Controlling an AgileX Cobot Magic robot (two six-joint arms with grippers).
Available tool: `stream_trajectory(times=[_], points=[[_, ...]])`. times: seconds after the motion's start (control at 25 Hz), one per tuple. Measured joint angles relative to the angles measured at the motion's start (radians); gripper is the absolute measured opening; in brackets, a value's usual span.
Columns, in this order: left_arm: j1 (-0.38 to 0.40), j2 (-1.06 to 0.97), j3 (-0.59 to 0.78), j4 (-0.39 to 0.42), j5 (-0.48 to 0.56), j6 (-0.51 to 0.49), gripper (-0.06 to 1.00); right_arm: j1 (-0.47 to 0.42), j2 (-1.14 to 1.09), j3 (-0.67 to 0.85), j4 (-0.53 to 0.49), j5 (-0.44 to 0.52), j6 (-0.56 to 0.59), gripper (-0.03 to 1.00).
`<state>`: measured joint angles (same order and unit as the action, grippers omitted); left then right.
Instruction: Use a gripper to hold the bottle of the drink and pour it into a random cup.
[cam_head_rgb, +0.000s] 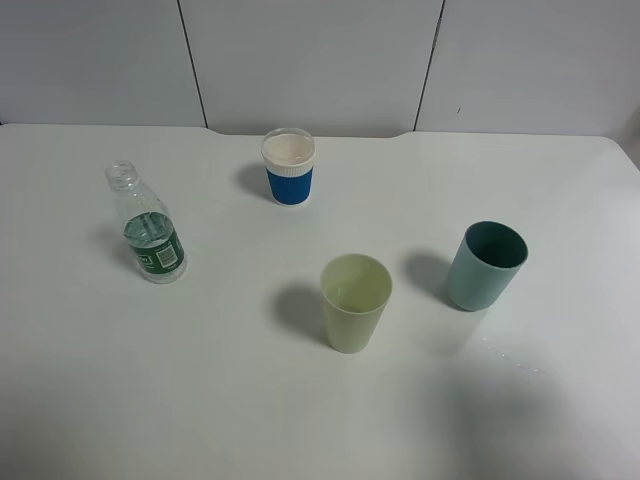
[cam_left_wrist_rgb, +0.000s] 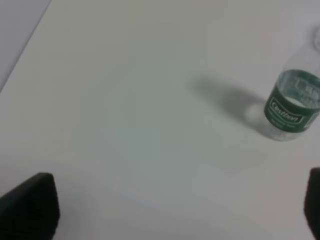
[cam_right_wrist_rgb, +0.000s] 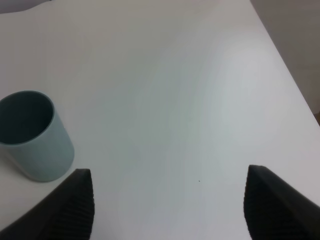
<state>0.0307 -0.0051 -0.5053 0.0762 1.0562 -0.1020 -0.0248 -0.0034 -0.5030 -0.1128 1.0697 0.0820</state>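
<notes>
The bottle of the drink (cam_head_rgb: 147, 228) stands upright in the left part of the high view, on the white table (cam_head_rgb: 200, 400), with its cap off and some clear liquid at the height of the green label. It is apart from every cup, so there is free space around it for a grasp from the side.

To the right and lower, near the middle of the frame, stands the pale yellow-green cup (cam_head_rgb: 355, 302), open side up and, as far as I can see, with nothing inside. The teal cup (cam_head_rgb: 485, 265) is just to its right, and the short blue cup (cam_head_rgb: 289, 167) with white rim is in the upper middle, well apart from the others.

No arm shows in the high view. In the left wrist view the left gripper (cam_left_wrist_rgb: 180, 207) has its jaws spread wide at the lower corners and holds nothing; the bottle is at the right edge there. The right gripper (cam_right_wrist_rgb: 167, 205) is only partly open and empty, with the teal cup at the left side of its view.

I judge the grasp is not yet begun, and the left gripper is the nearer one.
</notes>
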Motion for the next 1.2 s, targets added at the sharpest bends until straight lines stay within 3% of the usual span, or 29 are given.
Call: stream_trajectory(times=[1.2], points=[[0.0, 0.0, 0.0, 0.0, 0.0, 0.0, 0.99, 0.0, 0.0, 0.0, 0.0, 0.0, 0.0, 0.63]])
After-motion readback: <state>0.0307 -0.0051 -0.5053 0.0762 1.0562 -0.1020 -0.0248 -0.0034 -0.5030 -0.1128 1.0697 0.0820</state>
